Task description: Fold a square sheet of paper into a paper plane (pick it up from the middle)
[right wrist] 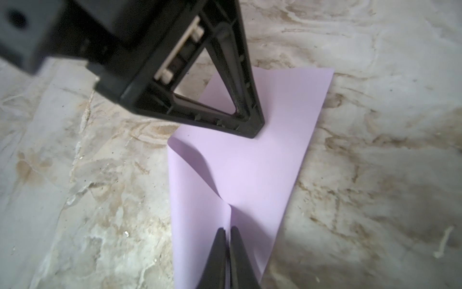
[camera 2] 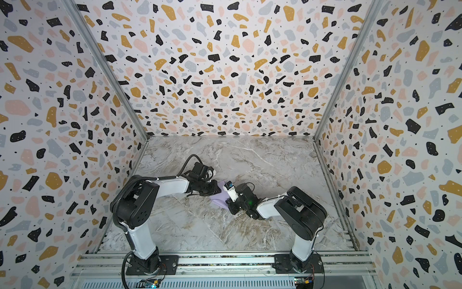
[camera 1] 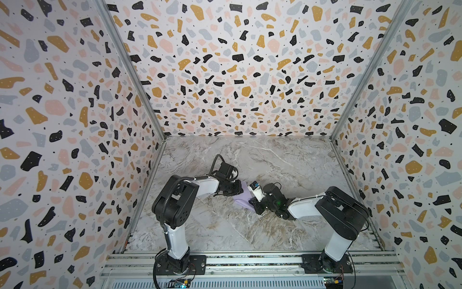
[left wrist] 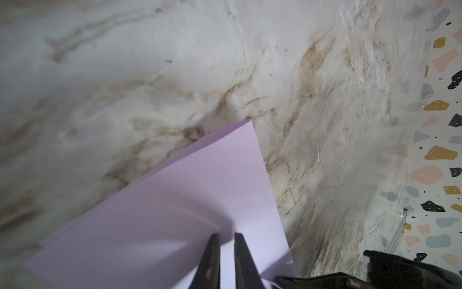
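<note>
- We see the paper [camera 1: 240, 198] [camera 2: 218, 200] near the middle of the marble table [camera 1: 287, 160], between the two grippers in both top views. The arms cover most of it there.
- The paper is pale lilac and plain. It lies mostly flat on the table, with one long side curling up in the right wrist view.
- In the left wrist view the paper [left wrist: 162, 220] looks doubled over: a second edge peeks out along one side.
- Right gripper [right wrist: 227, 231] [camera 1: 251, 202]: jaws closed on the paper, pinching a raised ridge at one end. The sheet bulges up beside the pinch.
- Left gripper [left wrist: 226, 237] [camera 1: 240, 191]: jaws nearly together with a slim gap between the tips, and the tips are down on the paper toward its other end.
- In the right wrist view the left gripper [right wrist: 256, 133] tip touches the sheet, which looks flat around it. We cannot tell whether it pinches the paper or only presses on it.
- The grippers face each other across the sheet, near but apart, with bare paper between the tips.
- Both arms reach in from the rail at the near edge, left arm on the left and right arm on the right.
- Terrazzo-pattern walls [camera 1: 225, 62] stand on three sides of the table.
</note>
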{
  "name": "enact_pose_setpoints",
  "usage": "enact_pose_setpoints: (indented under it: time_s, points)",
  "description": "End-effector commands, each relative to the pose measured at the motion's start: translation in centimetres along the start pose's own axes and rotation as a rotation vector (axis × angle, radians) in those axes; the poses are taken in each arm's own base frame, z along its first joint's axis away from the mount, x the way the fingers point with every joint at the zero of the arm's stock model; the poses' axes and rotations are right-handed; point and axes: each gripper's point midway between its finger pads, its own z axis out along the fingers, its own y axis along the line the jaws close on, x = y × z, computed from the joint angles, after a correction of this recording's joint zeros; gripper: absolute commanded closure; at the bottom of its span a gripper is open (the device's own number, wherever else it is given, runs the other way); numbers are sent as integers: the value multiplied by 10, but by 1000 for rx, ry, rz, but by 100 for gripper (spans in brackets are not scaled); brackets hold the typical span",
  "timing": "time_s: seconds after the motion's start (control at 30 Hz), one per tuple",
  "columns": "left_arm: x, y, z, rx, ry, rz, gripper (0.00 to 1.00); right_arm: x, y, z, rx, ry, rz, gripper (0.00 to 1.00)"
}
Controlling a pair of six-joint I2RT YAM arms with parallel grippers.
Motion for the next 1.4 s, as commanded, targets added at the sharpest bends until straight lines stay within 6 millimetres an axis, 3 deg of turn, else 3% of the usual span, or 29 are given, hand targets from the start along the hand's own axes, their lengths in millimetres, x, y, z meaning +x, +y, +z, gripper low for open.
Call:
enact_pose_setpoints:
  time_s: [0.0,0.1,0.43,0.67,0.93,1.37]
  points:
    - [-19,-27,-13,71,-59,41,80,-8,1,1,-16,-6,19,92]
    - [-26,-35,-18,96,-87,51,77,-9,3,1,-31,-10,21,92]
    - [-26,-28,-2,84,-57,40,77,-10,4,-1,-55,-20,37,92]
    - [-31,-35,3,93,-53,55,82,-14,4,-4,-75,-41,51,92]
    - [-31,-27,17,57,-31,41,89,-16,-1,-5,-73,-48,69,92]
    - [-21,-16,31,8,11,41,92,-15,-9,-4,-52,-44,81,92]
